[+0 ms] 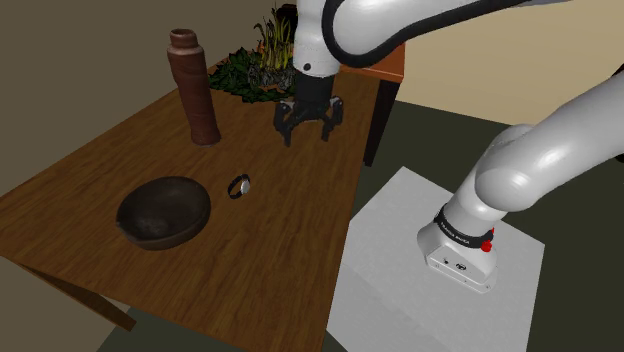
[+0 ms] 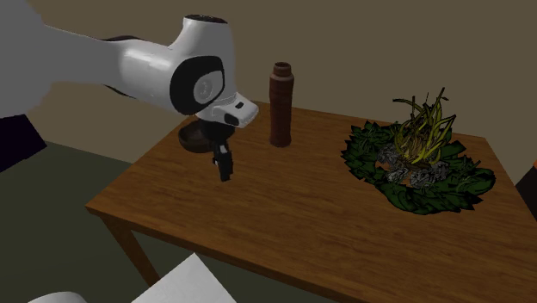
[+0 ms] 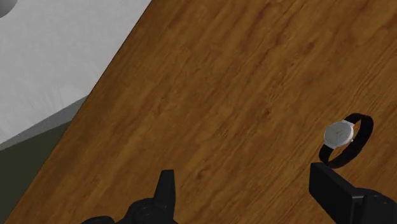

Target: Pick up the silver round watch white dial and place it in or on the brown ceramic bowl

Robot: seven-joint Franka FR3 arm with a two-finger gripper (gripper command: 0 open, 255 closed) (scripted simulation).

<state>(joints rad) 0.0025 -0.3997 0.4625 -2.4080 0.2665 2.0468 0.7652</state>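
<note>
Presently hovering the all-black two-finger gripper (image 1: 307,135), jaws apart, near the silver round white-dialled watch (image 3: 339,133), leaving it seemingly just outside one finger, toward the dark brown bowl (image 1: 160,240).

We find no text that we can read. A dark band (image 1: 455,233) low on the arm (image 1: 525,165) carries pale marks, too small for us to make out, and the watch (image 3: 338,132) dial looks plain to us.
</note>
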